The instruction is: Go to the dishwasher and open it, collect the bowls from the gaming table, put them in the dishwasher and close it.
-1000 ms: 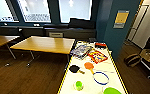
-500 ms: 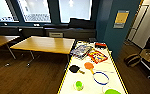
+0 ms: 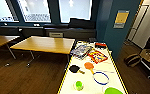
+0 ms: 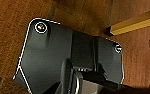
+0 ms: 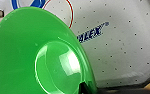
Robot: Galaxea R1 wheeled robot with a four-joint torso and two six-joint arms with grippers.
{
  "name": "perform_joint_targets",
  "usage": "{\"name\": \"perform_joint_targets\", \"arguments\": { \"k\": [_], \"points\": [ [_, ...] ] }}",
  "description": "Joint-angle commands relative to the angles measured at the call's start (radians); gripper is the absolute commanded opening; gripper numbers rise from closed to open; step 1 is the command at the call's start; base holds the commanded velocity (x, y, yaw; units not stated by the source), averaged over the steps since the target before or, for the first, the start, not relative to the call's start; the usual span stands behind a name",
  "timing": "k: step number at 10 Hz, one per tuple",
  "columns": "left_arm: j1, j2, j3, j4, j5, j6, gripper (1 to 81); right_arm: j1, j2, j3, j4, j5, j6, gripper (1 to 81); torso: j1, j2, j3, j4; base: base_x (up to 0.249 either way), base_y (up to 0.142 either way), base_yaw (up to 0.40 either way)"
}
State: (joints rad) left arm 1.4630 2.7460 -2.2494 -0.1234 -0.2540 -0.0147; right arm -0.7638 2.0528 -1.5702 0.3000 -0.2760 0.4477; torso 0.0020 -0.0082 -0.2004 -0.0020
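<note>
we're at the near end of the gaming table, white top with a yellow edge. the green bowl sits right at the near edge, huge in the right wrist view, resting on the dotted white top. beyond it lie a blue ring, an orange paddle, a black paddle and game boxes. a wooden table stands to the left. fingers on either arm: cannot tell.
</note>
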Motion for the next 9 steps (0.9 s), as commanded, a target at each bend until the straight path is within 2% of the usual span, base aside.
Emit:
{"name": "perform_joint_targets", "arguments": {
  "k": [1,2,4,7,9],
  "points": [
    [-0.042,-0.015,0.022,0.007,0.050,0.005,81.1,0.146,-0.199,0.176,-0.004,-0.046,0.002,1.0,0.000,0.000,0.000,0.000,0.000,0.000,0.000],
    [-0.051,-0.023,0.033,0.007,0.050,0.005,81.1,0.155,-0.230,0.207,-0.005,-0.052,-0.001,1.0,0.000,0.000,0.000,0.000,0.000,0.000,0.000],
    [-0.075,-0.083,0.131,0.007,0.050,0.004,81.1,0.166,-0.294,0.280,-0.009,-0.057,-0.004,1.0,0.000,0.000,0.000,0.000,0.000,0.000,0.000],
    [-0.114,-0.220,0.322,0.007,0.052,0.002,81.1,0.166,-0.354,0.358,-0.047,-0.057,-0.004,1.0,0.000,0.000,0.000,0.000,0.000,0.000,0.000],
    [-0.135,-0.282,0.404,0.007,0.052,0.001,81.1,0.168,-0.388,0.389,-0.054,-0.058,-0.004,1.0,0.000,0.000,0.000,0.000,0.000,0.000,0.000]
  ]
}}
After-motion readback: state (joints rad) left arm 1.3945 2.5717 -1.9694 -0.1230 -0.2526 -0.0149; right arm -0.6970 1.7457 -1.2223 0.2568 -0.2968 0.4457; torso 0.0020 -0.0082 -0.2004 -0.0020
